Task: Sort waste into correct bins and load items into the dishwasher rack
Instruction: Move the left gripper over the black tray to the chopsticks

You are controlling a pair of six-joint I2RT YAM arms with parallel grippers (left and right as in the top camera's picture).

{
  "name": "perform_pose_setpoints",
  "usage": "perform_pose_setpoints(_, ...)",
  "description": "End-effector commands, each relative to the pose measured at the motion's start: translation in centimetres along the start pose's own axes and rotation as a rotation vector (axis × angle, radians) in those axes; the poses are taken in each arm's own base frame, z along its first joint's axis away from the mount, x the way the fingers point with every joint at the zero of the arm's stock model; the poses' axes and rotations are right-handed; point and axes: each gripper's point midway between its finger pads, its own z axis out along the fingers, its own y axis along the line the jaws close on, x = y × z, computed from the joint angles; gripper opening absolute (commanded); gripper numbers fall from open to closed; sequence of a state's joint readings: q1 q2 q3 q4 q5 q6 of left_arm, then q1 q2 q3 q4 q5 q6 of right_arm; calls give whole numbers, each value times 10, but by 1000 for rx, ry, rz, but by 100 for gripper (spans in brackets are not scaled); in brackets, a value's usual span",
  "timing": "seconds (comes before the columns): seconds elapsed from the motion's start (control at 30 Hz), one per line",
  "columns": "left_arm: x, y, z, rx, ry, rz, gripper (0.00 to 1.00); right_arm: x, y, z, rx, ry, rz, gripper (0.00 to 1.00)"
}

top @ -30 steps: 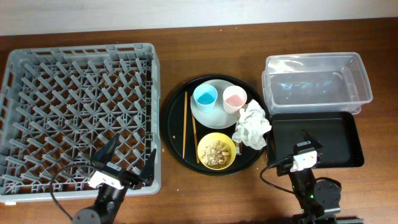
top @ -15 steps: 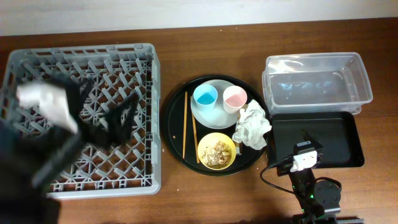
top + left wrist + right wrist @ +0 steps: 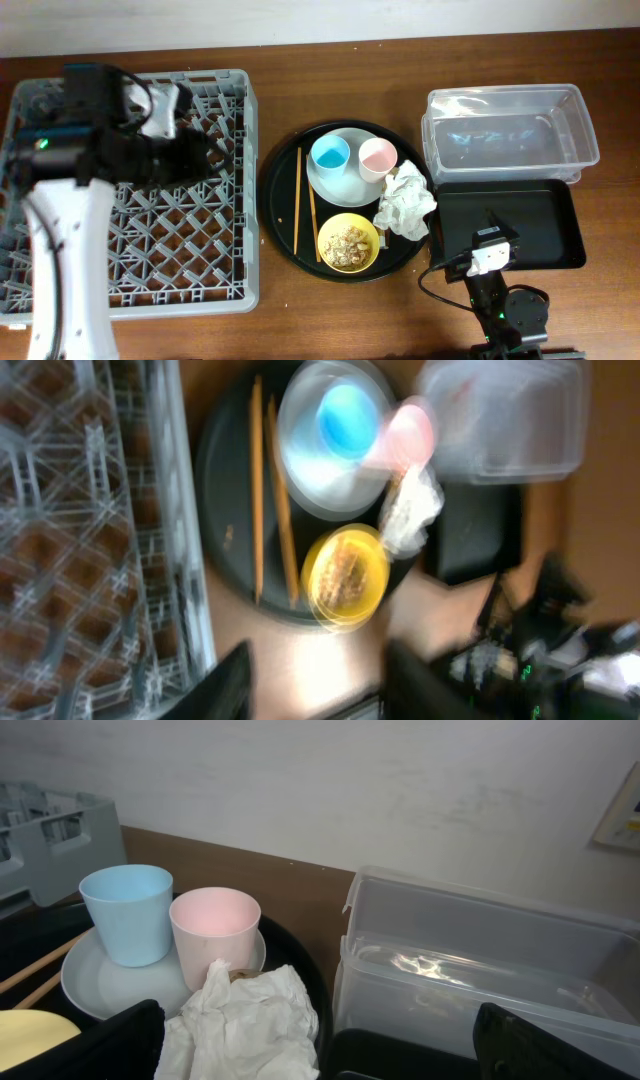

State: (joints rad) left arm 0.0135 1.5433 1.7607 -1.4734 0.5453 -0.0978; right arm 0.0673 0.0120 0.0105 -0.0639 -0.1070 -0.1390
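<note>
The grey dishwasher rack (image 3: 60, 250) is set at the left of the counter (image 3: 300, 320), and the left arm (image 3: 65, 260) is reached over it from the near edge, with its wrist held above the rack's far half. In the wrist view the left fingers (image 3: 232, 682) are seen as 2 dark shapes standing apart with nothing between them, though the blur makes them seem only partly parted. Right of the rack a round black tray (image 3: 272, 215) is laid, and 2 wooden chopsticks (image 3: 298, 200) are placed side by side along its left part. Next to them a pale plate (image 3: 340, 188) carries the blue cup (image 3: 330, 154) and the pink cup (image 3: 377, 158), both upright and just beside each other. At the tray's near edge beige food scraps (image 3: 350, 241) are held in the yellow bowl (image 3: 325, 243). The crumpled napkin (image 3: 405, 200) is rested on the tray's right rim, near the pink cup. Further right the clear tub (image 3: 590, 140) is placed at the far side, with the shallow black tray (image 3: 530, 225) just in front of it. The right fingers (image 3: 130, 1040) are spread wide and hold nothing, well above that tray's near edge.
</note>
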Motion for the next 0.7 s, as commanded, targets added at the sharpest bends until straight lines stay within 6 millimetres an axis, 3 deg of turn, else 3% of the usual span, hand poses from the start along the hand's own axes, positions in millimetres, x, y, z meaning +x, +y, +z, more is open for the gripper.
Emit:
perform_pose_setpoints(0.0, 18, 15, 33, -170, 135, 53, 24, 2, 3, 0, -15, 3, -3, 99)
perform_pose_setpoints(0.13, 31, 12, 93, -311, 189, 94, 20, 2, 3, 0, -15, 3, -3, 99)
perform_pose_setpoints(0.17, 29, 16, 104, -372, 171, 103, 21, 2, 3, 0, -15, 3, -3, 99)
perform_pose_setpoints(0.2, 27, 23, 119, -454, 141, 101, 29, 2, 3, 0, -15, 3, -3, 99)
perform_pose_setpoints(0.27, 24, 23, 138, -477, 122, 110, 35, 2, 3, 0, -15, 3, -3, 99)
perform_pose_setpoints(0.4, 18, 11, 178, -450, 109, 169, 37, 2, 3, 0, -15, 3, -3, 99)
perform_pose_setpoints(0.5, 16, 7, 196, -445, 101, 192, 38, 2, 3, 0, -15, 3, -3, 99)
perform_pose_setpoints(0.53, 16, 9, 210, -447, 113, 199, 38, 2, 3, 0, -15, 3, -3, 99)
perform_pose_setpoints(0.67, 20, 18, 231, -464, 150, 196, 37, 2, 3, 0, -15, 3, -3, 99)
